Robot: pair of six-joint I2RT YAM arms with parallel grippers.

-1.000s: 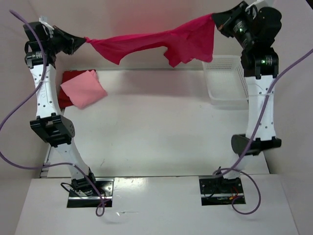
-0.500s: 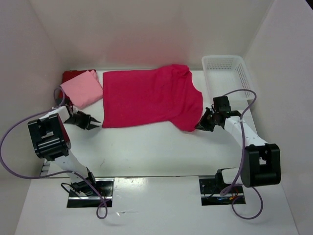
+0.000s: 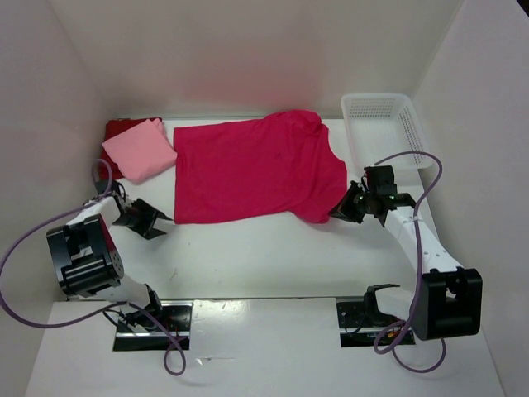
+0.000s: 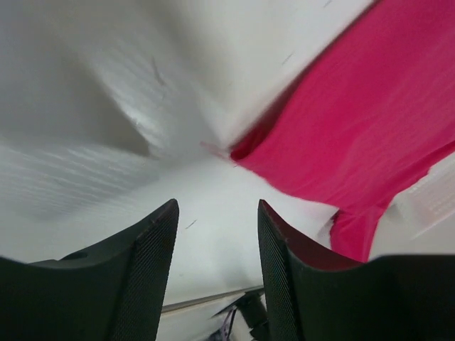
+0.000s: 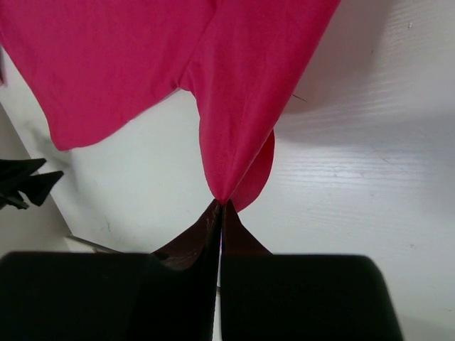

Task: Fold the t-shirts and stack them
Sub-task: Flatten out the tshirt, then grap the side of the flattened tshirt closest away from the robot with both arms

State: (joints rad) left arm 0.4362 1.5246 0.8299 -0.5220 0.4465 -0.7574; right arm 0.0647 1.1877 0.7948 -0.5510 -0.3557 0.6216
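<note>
Pink shirt on dark red shirt — crimson shirt flat, unfolded, w/ right gripper pinching it; left gripper agape, empty.

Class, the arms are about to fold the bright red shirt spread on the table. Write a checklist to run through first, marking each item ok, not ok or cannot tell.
1. The bright red shirt is spread on the table: ok.
2. It lies smooth all over: not ok, bunched at its right end.
3. The left hand is open and clear of the cloth: ok.
4. The right hand is open: not ok, shut on the shirt's edge.
5. The pink shirt is folded and lies on the dark red shirt: ok.
</note>
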